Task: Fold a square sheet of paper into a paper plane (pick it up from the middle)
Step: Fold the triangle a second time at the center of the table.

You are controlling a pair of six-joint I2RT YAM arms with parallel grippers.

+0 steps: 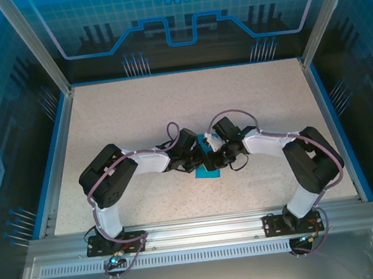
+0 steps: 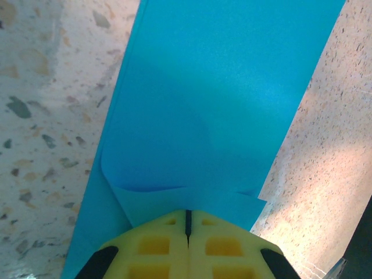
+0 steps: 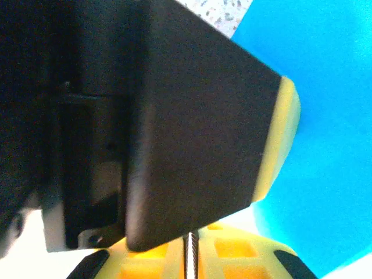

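Observation:
The blue sheet of paper [image 1: 208, 171] lies folded at the table's middle, between the two arms. In the left wrist view it is a long, narrow, layered strip [image 2: 221, 104] running away from my left gripper [image 2: 188, 214]. That gripper's yellow fingers are pressed together on the paper's near end. My left gripper [image 1: 199, 157] and right gripper [image 1: 220, 154] meet tip to tip over the paper. In the right wrist view the right gripper [image 3: 190, 239] has its jaws drawn to a thin slit. The left gripper's black body [image 3: 192, 128] hides what lies past its tips. Blue paper [image 3: 325, 174] shows to the right.
The speckled beige table [image 1: 117, 120] has a blue border and aluminium rails. Glass walls with metal posts [image 1: 35, 49] enclose it. Both arm bases [image 1: 114, 242] are bolted to the near rail.

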